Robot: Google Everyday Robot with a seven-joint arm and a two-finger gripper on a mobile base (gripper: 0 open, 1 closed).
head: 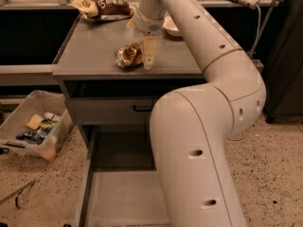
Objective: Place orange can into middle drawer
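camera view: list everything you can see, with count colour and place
orange can: 1, gold-orange, crushed, on cabinet top
cabinet top: 1, grey, centre
snack bag: 1, brown and yellow, back of cabinet top
bowl: 1, white, cabinet top behind arm
drawer front: 1, grey, black handle, under cabinet top
middle drawer: 1, grey, pulled open at bottom
plastic bin: 1, clear, floor at left
arm: 1, white, right foreground
gripper: 1, cream, down beside orange can's right
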